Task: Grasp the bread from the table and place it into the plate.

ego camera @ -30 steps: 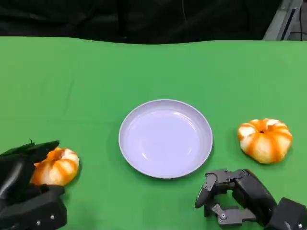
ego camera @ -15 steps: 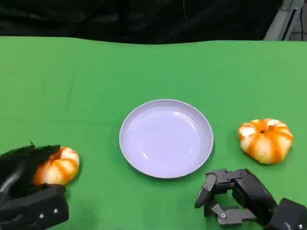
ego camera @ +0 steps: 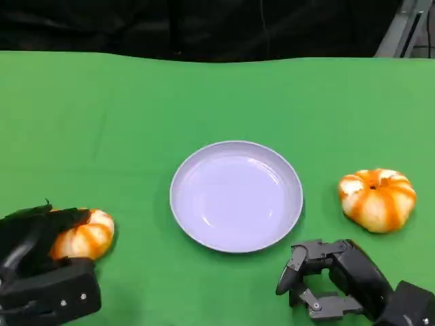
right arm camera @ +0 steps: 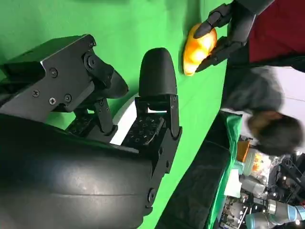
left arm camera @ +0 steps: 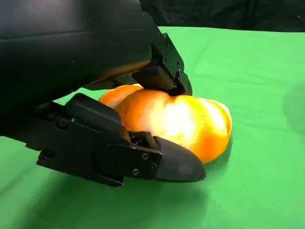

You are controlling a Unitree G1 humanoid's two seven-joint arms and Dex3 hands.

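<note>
Head view: left hand at lower left of green table, fingers still open around orange-and-white bread, still resting on the cloth. Left wrist view: bread between open black fingers above and below. Lavender plate at centre, well apart from the bread. Second bread right of the plate. Right hand near the plate, fingers curled, seemingly holding nothing. Right wrist view: blurred person beyond the table.
</note>
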